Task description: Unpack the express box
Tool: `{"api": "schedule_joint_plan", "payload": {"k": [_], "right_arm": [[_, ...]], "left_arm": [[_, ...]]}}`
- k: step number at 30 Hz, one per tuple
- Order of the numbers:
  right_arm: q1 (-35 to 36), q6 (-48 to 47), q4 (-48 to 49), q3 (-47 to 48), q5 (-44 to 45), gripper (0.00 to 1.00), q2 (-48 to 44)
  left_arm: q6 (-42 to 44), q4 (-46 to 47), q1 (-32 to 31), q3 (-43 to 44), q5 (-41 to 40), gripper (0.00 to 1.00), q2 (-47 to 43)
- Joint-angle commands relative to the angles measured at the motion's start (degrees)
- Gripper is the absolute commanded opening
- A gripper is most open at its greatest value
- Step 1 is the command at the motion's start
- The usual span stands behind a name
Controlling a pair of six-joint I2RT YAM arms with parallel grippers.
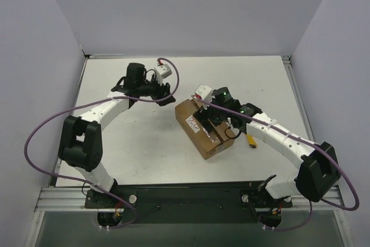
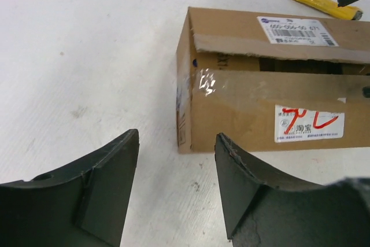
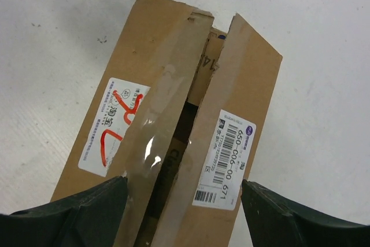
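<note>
Box [image 1: 203, 128] lies on the table [image 1: 144, 154] right of centre. Its long axis runs diagonally from far-left to near-right in the top view. The seam [image 3: 186, 111] along its top is split: the two flaps [image 3: 231, 102] stand slightly apart with a dark gap between them, and clear tape [image 3: 156, 137] clings to one flap. Whether any tape joins the flaps at the far end is hard to tell.

The right gripper [image 3: 182, 186] is the nearer one. It hovers directly over the box top, looking along the long axis. Its jaws are spread wide to either side of the seam, and it holds nothing. The left gripper [image 2: 177, 143] hovers off the box's far-left short end, apart from it, with the box ahead and a little to its right. Its jaws are parted and empty.

The next move is probably lifting the flaps. It turns on the seam running lengthwise under the right gripper, each flap hinging outward from a long edge.

A knife [image 2: 321, 1] lies on the table just beside the box, under the right arm. A flap swung out that way might meet it.
</note>
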Motion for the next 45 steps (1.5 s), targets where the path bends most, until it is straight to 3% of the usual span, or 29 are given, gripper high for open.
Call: {"api": "schedule_joint_plan", "payload": {"k": [1,5,7,11,13,17,18,22,24,26,33,43,45], "right_arm": [[0.74,-4.46,3.3,-0.74,5.35,0.8,4.66],[0.65,-8.06,3.92,1.02,11.32,0.77,8.36],[0.3,-10.7,3.92,2.42,12.91,0.71,10.55],[-0.23,-13.42,1.38,8.91,10.12,0.4,13.46],[-0.14,-16.4,-0.64,10.94,3.81,0.19,15.04],[0.03,-24.29,-1.35,13.15,-10.96,0.06,15.66],[0.03,-26.76,-1.44,13.06,-18.47,0.04,15.58],[0.47,-35.22,-1.18,14.46,-25.74,0.07,17.49],[0.47,-36.72,-1.87,17.09,-25.23,0.23,20.22],[0.47,-37.42,-1.88,18.42,-24.35,0.32,21.2],[0.91,-34.0,-1.88,19.83,-23.73,0.32,21.12],[1.09,-30.48,-1.79,13.86,-22.42,0.34,13.73],[1.17,-28.99,-1.79,13.24,-20.49,0.34,13.29]], "left_arm": [[-0.84,0.45,2.58,-3.45,-1.31,0.66,-8.64],[-0.58,0.45,4.25,-8.54,-1.57,0.66,-14.97],[-0.4,0.63,4.87,-9.95,-1.58,0.66,-16.82],[-0.31,0.89,5.14,-12.24,-1.66,0.66,-20.6],[-0.05,0.8,5.13,-13.04,-1.22,0.66,-21.75],[3.54,-0.77,5.05,-15.23,0.62,0.66,-25.17],[5.73,-0.69,5.05,-15.93,0.8,0.66,-25.96],[11.46,-0.08,5.05,-19.89,2.73,0.67,-29.74],[13.12,0.1,5.05,-21.03,3.96,0.67,-30.63],[13.66,0.01,4.52,-20.95,6.07,0.68,-30.28],[17.6,3.27,-0.83,-18.32,3.61,0.69,-24.4],[26.93,6.87,-4.09,-13.3,0.54,0.69,-12.36],[29.04,6.87,-4.18,-12.08,1.06,0.64,-10.86]]}}
